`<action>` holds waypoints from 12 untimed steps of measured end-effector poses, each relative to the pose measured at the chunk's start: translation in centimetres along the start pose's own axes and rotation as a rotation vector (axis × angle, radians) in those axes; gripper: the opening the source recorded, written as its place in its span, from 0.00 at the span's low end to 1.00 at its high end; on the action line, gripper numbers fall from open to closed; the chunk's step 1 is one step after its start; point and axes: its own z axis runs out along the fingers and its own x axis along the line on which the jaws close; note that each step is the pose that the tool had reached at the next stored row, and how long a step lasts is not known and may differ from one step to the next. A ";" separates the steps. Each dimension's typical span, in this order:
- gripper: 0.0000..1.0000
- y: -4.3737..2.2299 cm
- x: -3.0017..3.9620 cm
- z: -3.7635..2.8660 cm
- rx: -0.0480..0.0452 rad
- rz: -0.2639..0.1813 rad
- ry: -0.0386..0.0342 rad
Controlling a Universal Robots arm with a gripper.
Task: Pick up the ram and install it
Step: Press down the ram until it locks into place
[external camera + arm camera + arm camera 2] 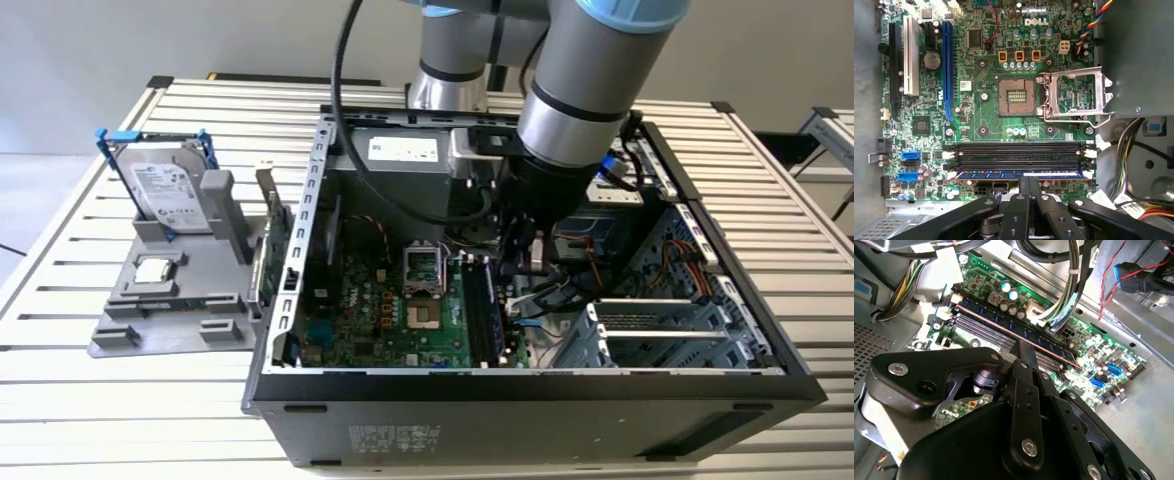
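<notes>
Judging from how things lie, nearly finished: ram (pixel 1019 175) already standing on edge in the memory slot (pixel 1019 160) bank's row nearest the gripper (pixel 1028 186), ends meeting the white latches (pixel 1087 175) at either side, though whether those latches have snapped fully home cannot be told. Seen in the first wrist view as a thin blue strip running the slot's length, with the two black fingers (pixel 1023 183) pressed close together over its middle and tips at or just above its top edge; contact versus a hair's gap not settled from here. Appearing drawn together rather than spread, and looking to pinch or press the stick's upper edge, not carry it free. Shown from the side in the second wrist view: ram (pixel 1019 331) upright with its chips and copper-coloured lower edge visible, one finger (pixel 1027 354) reaching its near face, cable bundle (pixel 1066 295) hanging just beyond. Given by the exterior view alone: the open computer case (pixel 534 385) lying on the slatted tabletop (pixel 80 340), arm reaching down inside, and a grey fixture (pixel 174 300) holding a hard drive (pixel 171 195) well apart toward the exterior view's left.
</notes>
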 end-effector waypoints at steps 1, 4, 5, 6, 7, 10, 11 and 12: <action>0.00 0.01 0.01 -0.19 0.0000 0.000 0.0000; 0.00 0.05 0.03 -0.69 0.0000 0.000 0.0001; 0.00 0.06 0.04 -0.86 0.0000 0.000 0.0000; 0.00 0.07 0.05 -1.01 0.0000 0.000 0.0000; 0.00 0.08 0.06 -1.19 0.0000 0.000 0.0000; 0.00 0.11 0.08 -1.63 0.0004 0.000 0.0001; 0.00 0.11 0.09 -1.76 0.0012 0.000 0.0001; 0.00 0.12 0.09 -1.89 0.0027 0.000 0.0001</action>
